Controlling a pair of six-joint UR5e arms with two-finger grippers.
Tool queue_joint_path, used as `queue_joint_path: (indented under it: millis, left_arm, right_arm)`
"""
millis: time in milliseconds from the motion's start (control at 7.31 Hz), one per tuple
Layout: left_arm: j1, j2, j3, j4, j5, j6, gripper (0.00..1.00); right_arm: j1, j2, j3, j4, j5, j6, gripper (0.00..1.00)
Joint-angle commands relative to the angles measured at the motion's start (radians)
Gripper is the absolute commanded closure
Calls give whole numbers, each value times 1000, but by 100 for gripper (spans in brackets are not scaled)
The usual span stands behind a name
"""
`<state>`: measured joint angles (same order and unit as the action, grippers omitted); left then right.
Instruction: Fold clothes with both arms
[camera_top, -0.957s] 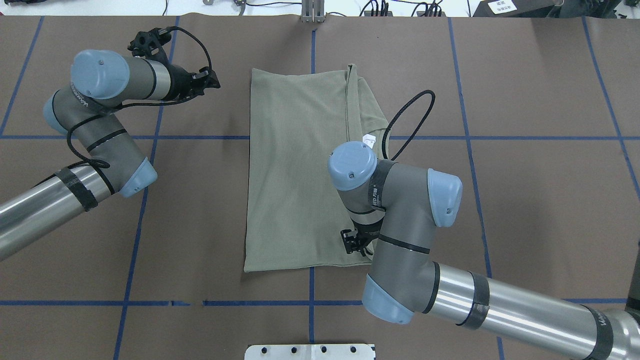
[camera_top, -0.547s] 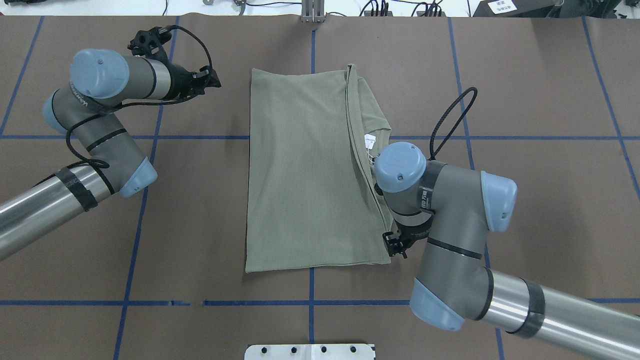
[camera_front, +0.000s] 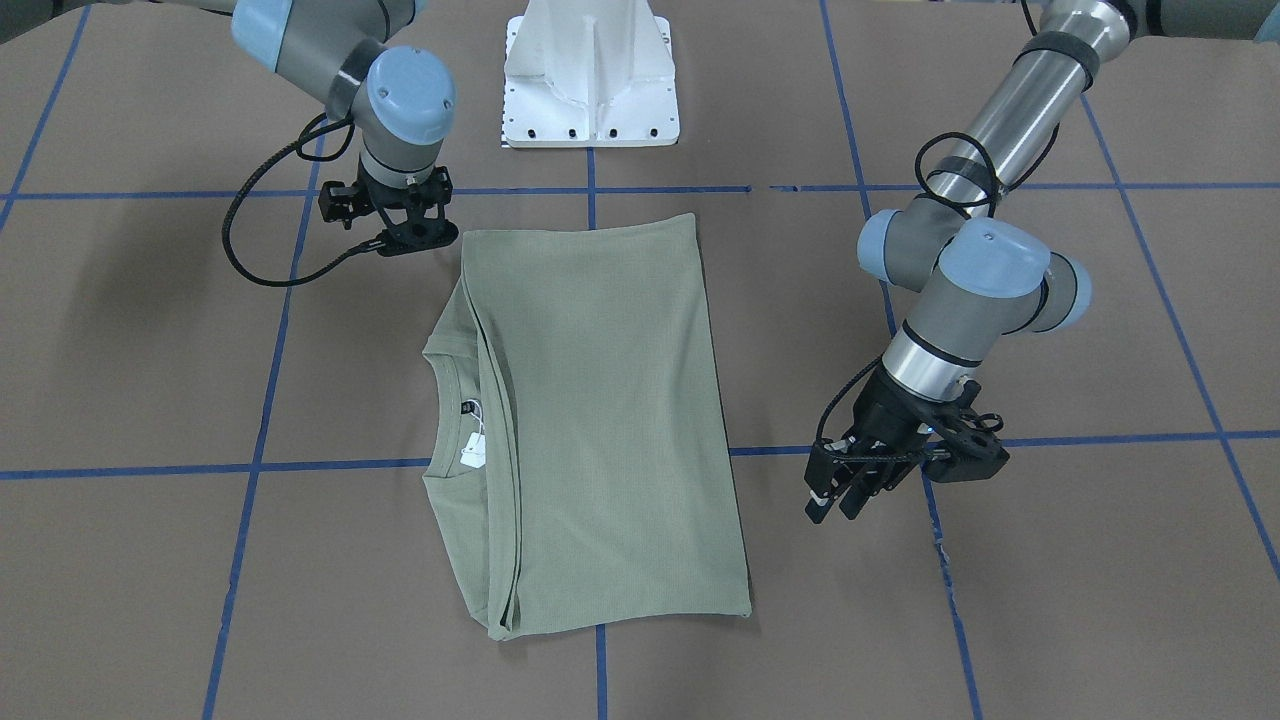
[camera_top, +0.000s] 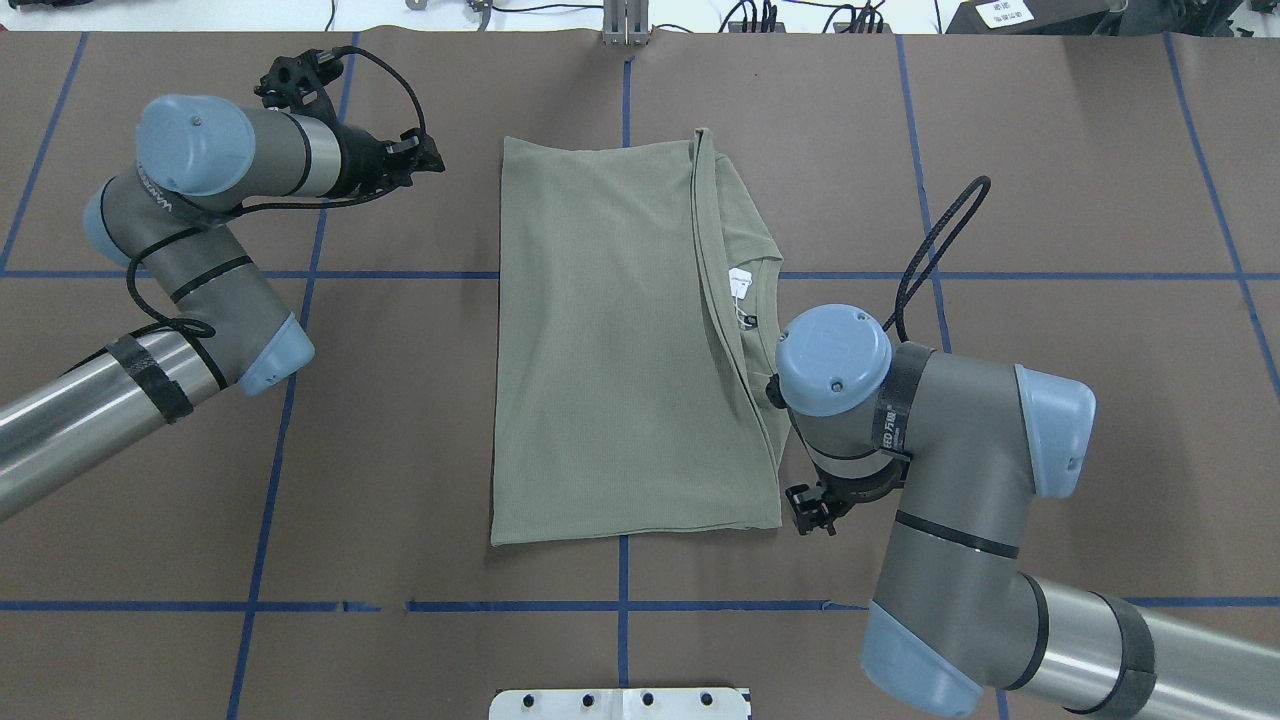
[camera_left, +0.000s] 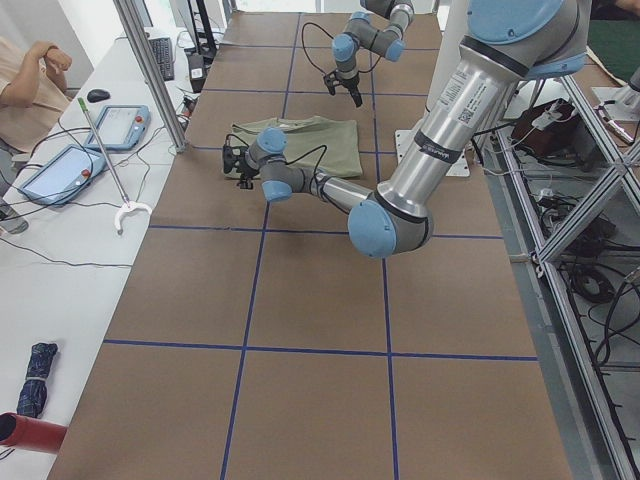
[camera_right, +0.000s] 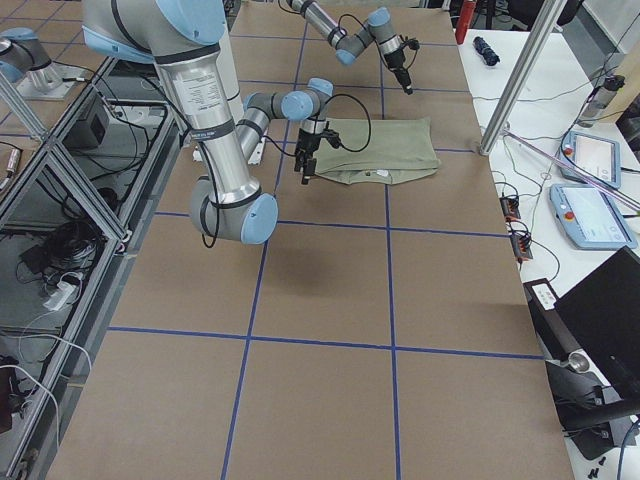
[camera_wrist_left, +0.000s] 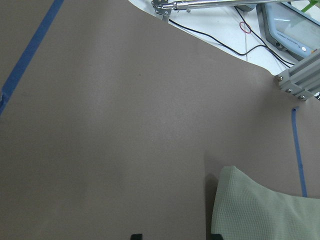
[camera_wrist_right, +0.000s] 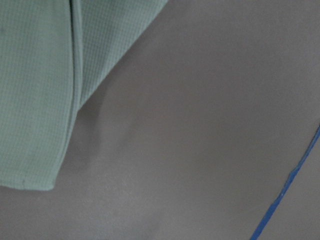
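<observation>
I'm seeing the shirt (camera_top: 620, 340) lying folded lengthwise mid-table (camera_top: 1050, 200), collar to the robot's right. My right gripper (camera_top: 812, 507) is backing off its near corner, so that fold is down; its jaws are wide open. The left gripper (camera_front: 842, 500) is hovering half open and empty. The white tag (camera_top: 740, 283) is probably printed, but it's unreadable.

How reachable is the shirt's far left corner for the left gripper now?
Probably yes. The left gripper hangs beside the shirt, off its far left corner, with only bare table between; the right gripper is at the opposite edge, out of the way.
</observation>
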<state>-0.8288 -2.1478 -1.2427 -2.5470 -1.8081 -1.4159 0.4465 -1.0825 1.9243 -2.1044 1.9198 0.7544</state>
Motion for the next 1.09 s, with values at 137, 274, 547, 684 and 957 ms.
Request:
queue_joint_path:
  millis: [137, 274, 547, 684, 957]
  left_arm:
    - [-21, 77, -76, -1, -79, 8, 46]
    - [-21, 77, -75, -1, -79, 8, 46]
    - [-21, 78, -75, -1, -79, 8, 46]
    - [-21, 80, -75, -1, -79, 8, 46]
    - [-21, 80, -75, -1, -77, 8, 46]
  right_arm:
    - [84, 171, -184, 104, -4, 0, 0]
    - [102, 214, -282, 175, -2, 2, 0]
    - [124, 275, -405, 234, -2, 2, 0]
    - [129, 298, -460, 262, -4, 2, 0]
    - [135, 300, -540, 342, -5, 0, 0]
